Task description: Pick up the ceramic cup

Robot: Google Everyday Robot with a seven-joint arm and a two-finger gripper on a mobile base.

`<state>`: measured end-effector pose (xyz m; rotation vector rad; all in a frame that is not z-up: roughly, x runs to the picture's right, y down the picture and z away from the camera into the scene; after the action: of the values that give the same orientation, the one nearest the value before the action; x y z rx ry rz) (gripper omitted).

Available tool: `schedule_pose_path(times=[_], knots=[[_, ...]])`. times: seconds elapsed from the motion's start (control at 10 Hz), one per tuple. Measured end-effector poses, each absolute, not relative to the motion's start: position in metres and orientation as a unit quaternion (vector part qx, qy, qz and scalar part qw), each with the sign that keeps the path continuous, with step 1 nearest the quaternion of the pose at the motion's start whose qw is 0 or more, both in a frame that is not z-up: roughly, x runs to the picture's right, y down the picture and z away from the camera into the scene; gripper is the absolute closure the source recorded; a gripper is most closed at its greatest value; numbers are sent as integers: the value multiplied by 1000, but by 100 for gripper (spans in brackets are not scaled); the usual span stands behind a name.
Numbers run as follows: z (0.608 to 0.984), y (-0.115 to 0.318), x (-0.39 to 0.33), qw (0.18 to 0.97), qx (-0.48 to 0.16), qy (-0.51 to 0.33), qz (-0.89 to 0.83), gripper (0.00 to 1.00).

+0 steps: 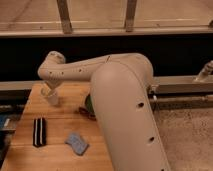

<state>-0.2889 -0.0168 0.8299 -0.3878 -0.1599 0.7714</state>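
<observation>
At the left of the wooden table (pixel 62 117), towards its near edge, lies a narrow black object (pixel 39 131) with a pale stripe along its length. Further back, near the table's far left corner, stands the ceramic cup (pixel 52 98), pale and upright on the wood. The gripper (pixel 49 87) hangs right over its rim at the end of the white arm (pixel 120 110), so close that I cannot tell whether it touches the cup. Its jaws are spread wide and the cup rests on the table, not lifted. To the right, near the front, a crumpled blue cloth (pixel 76 143) lies flat, apart from both the black object and the cup. Beyond it, a green container (pixel 88 103) shows only as a sliver, mostly hidden behind the arm's bulky upper link, with something small and dark (pixel 85 112) just in front of it. Right of the table is speckled floor (pixel 187 137).
</observation>
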Motion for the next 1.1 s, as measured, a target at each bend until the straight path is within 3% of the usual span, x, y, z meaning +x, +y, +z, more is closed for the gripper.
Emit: schedule_pose_path(times=[1.1], knots=[[889, -29, -299, 893, -184, -85, 402, 20]])
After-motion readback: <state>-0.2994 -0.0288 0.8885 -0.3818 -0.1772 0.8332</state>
